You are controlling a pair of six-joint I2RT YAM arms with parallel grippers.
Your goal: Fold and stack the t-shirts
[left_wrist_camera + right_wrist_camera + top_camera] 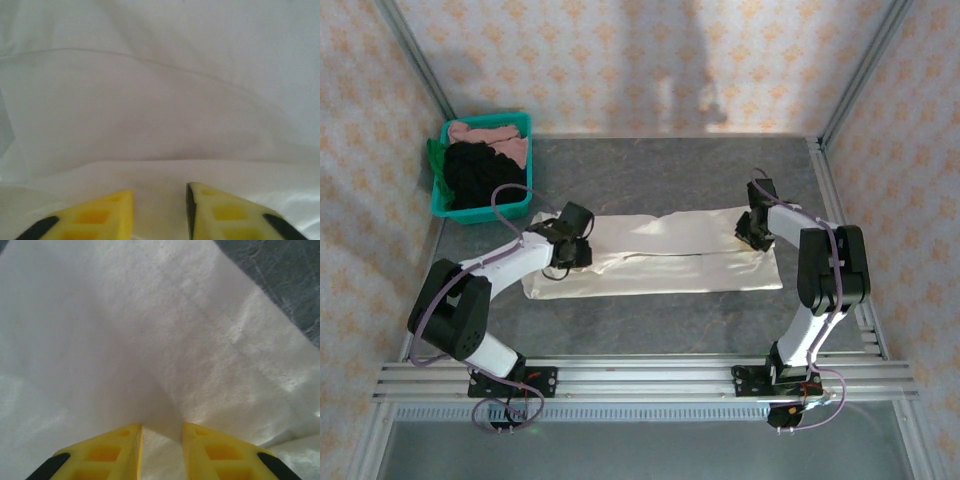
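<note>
**Both grippers down on the ends of the cream shirt**

The cream shirt (670, 255) lies mid-table as a long strip folded lengthwise, running left to right. The left gripper (578, 243) sits on its left end and the right gripper (752, 232) on its right end.

From the right wrist, the yellow fingers (210, 450) stand close together and the cloth lies flat beneath the gap. That is not a pinch on the shirt. The shirt's edge runs diagonally across the top right corner, with dark table (280, 270) beyond it.

From the left wrist, the left gripper (160, 192) shows a narrow gap with cream cloth across it and a fold line just ahead. I cannot tell whether the cloth is actually clamped there.

On room to move, there is a wide band of bare table (670, 170) behind the strip, reaching to the back wall. In front, a narrower bare band separates the shirt's near edge from the rail (640, 372).

The shirt's right end stops short of the right-hand frame (825, 190), with a little table left there.

The left side is tighter. The teal bin (480, 212) sits in the far left corner, near the left gripper, holding a pink shirt (495, 135), a black shirt (480, 170) and a green shirt (438, 160) in a heap.
</note>
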